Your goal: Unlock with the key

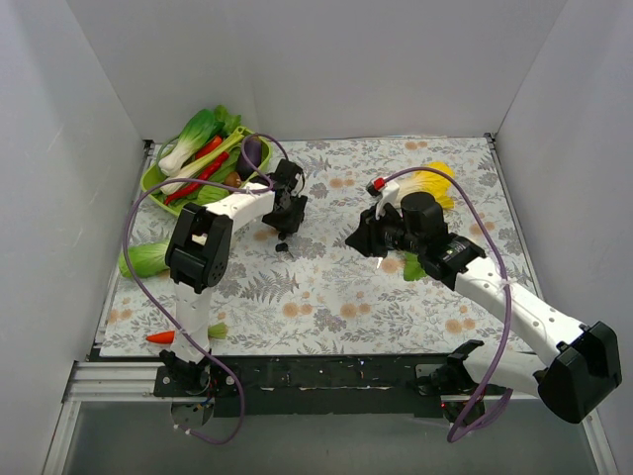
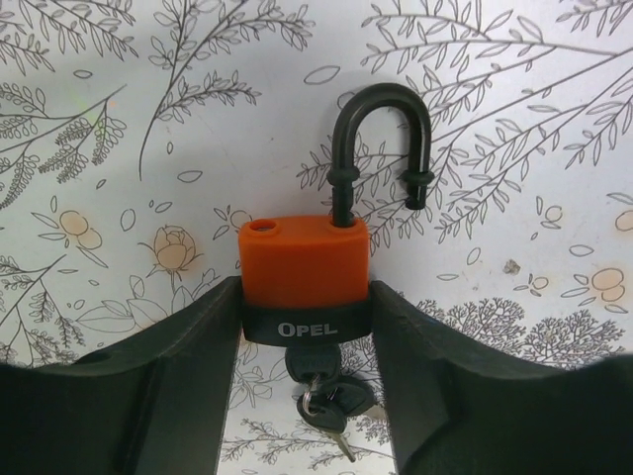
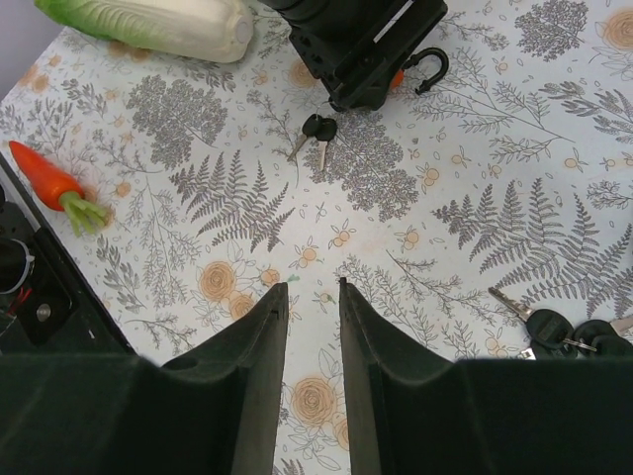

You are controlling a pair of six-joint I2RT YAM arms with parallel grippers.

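My left gripper (image 2: 307,289) is half open around the black base of an orange padlock (image 2: 305,259) marked OPEL. The black shackle (image 2: 381,109) is raised, with one leg out of its hole. A key (image 2: 313,365) sits in the bottom of the lock and spare keys (image 2: 326,414) dangle from its ring. In the right wrist view the left gripper (image 3: 366,45) holds the lock over the cloth, with the keys (image 3: 318,129) below it. My right gripper (image 3: 314,287) is slightly open and empty above the floral cloth, apart from the lock. From the top, the left gripper (image 1: 287,211) points mostly down and the right gripper (image 1: 358,237) points left towards it.
A second bunch of keys (image 3: 564,330) lies on the cloth by the right gripper. A green tray (image 1: 154,179) of vegetables stands at the back left. A bok choy (image 1: 146,259), a carrot (image 1: 161,337) and a yellow cabbage (image 1: 435,183) lie around. White walls enclose the table.
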